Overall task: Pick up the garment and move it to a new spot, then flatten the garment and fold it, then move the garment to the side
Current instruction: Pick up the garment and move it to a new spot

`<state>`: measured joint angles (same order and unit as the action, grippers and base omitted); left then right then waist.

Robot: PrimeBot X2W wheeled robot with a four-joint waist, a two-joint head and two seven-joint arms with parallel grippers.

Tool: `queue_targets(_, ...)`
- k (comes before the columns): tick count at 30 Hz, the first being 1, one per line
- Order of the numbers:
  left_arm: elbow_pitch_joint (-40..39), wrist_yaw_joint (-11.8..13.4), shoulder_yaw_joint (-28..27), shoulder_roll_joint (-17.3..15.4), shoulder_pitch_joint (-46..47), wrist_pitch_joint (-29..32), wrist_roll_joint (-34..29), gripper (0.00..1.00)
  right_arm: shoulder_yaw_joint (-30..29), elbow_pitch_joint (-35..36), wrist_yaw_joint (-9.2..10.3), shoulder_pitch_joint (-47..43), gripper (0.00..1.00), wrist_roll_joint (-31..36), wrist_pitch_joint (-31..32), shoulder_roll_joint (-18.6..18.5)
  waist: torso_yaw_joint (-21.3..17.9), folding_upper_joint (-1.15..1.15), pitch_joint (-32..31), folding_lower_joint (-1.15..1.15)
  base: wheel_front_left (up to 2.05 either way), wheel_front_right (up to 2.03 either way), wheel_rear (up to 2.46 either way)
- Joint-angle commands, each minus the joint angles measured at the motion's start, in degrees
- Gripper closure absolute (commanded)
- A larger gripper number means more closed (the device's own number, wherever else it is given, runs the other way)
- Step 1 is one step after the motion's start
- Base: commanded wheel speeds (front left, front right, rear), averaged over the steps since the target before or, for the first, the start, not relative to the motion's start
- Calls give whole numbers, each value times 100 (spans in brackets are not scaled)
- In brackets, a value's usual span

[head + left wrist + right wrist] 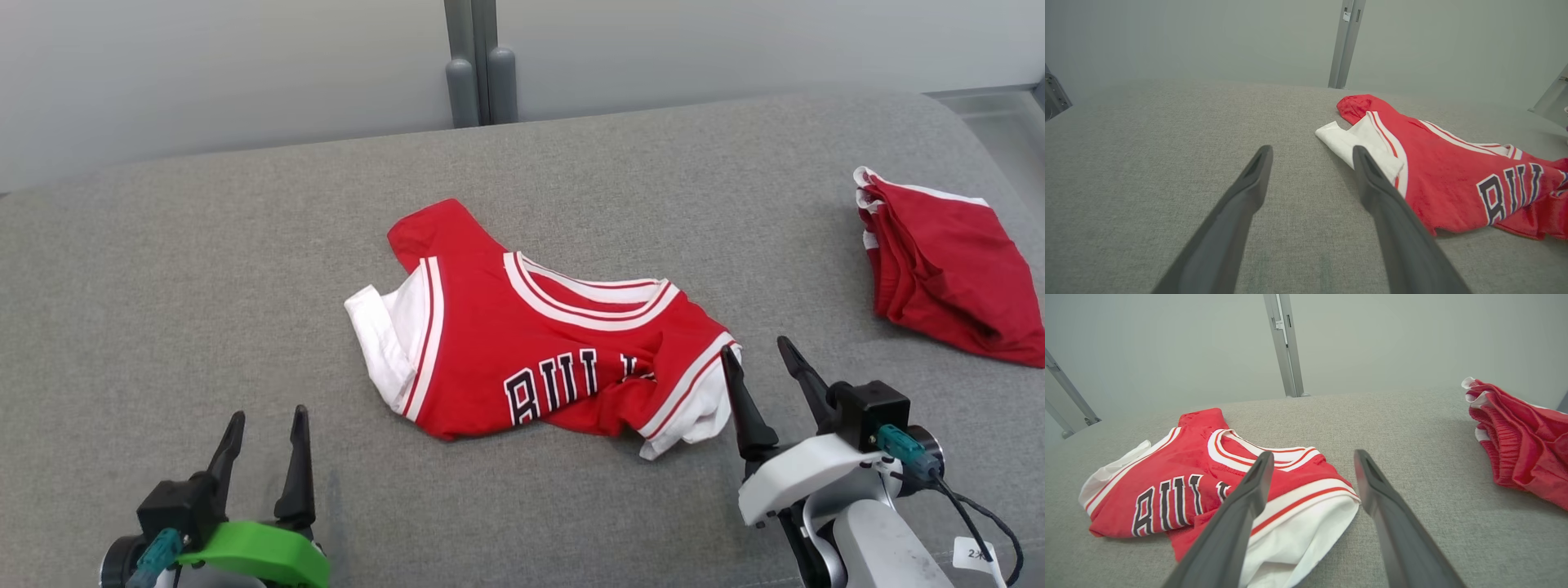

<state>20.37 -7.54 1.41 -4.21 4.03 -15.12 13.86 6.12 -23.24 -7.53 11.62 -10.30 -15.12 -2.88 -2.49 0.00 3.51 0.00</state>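
The garment (539,343), a red jersey, lies crumpled at the centre of the head view on a grey woven surface (245,286) with a fine, felt-like grain. Its cloth looks soft and slightly nubbly. Bands of white and red trim curve round the neck and run down the armholes, and smooth white sleeves stick out at its 9 o'clock and 4 o'clock edges. Dark block letters outlined in white cross the chest (a fold swallows the last ones), and the lower hem is bunched into ridges.

The left gripper (269,412) sits at 7 o'clock, its two tapering matte-dark fingers spread apart and holding nothing, well apart from the jersey. The right gripper (755,346) is at 4 o'clock, its jaws likewise wide and empty. Its inner finger stands just at the white sleeve, and whether it touches cannot be told.

At 2 o'clock lies a folded red bundle (947,261) with white edging, in flat stacked layers. A grey metal post (482,65) rises at 12 o'clock against a pale wall.
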Motion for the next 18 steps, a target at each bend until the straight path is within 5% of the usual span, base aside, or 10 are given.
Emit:
queue_targets(1,-39,17,-48,17,-100,-1,-37,0,-5,-6,9,-76,0,-26,-2,-7,-15,0,-95,0,0,0,0)
queue_targets(18,-259,16,-275,126,-431,-1,-123,0,-61,-23,9,-197,0,-4,-2,-7,0,0,-181,0,0,0,0)
